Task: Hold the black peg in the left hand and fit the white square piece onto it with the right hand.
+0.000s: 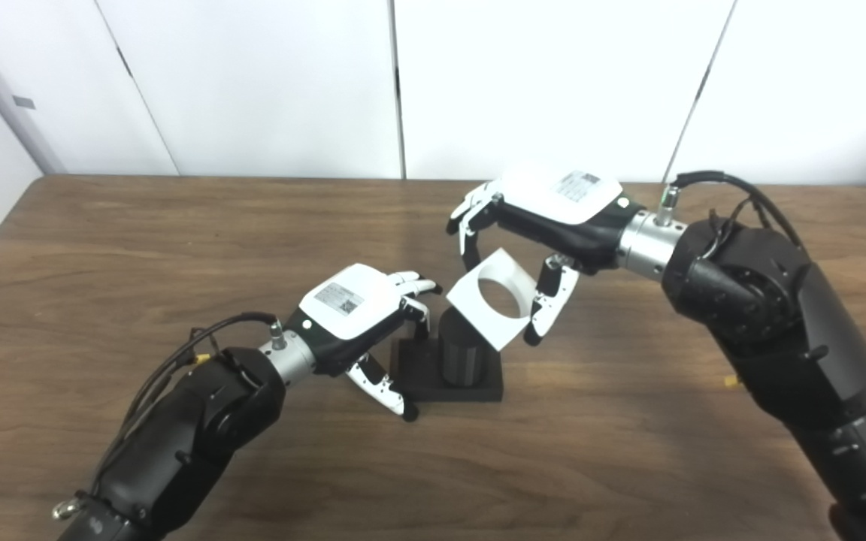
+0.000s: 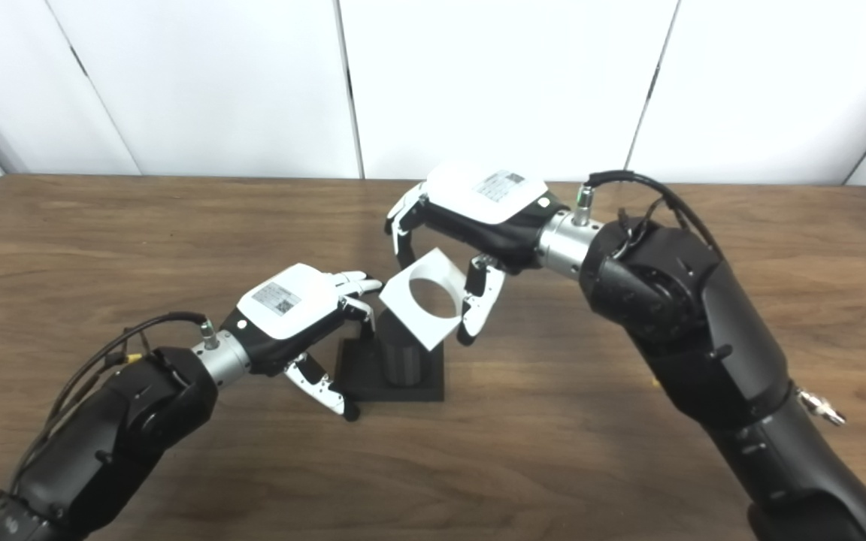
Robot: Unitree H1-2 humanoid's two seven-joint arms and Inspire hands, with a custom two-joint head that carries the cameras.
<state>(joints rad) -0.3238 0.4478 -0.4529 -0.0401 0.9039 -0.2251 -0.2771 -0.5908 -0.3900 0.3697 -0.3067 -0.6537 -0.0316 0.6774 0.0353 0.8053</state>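
The black peg (image 1: 461,358) is a short upright cylinder on a flat black square base (image 1: 478,387), standing on the wooden table (image 1: 140,248). My left hand (image 1: 361,315) grips the base's left edge, fingers behind it and thumb in front. My right hand (image 1: 546,218) is shut on the white square piece (image 1: 493,299), which has a round hole. The piece is tilted, hole facing the camera, and hangs just above and to the right of the peg's top, hiding part of it. The same shows in the right eye view: peg (image 2: 401,361), piece (image 2: 427,298).
White wall panels (image 1: 403,83) stand behind the table's far edge. The table's left edge runs close to the left wall. Both black forearms reach in over the front of the table.
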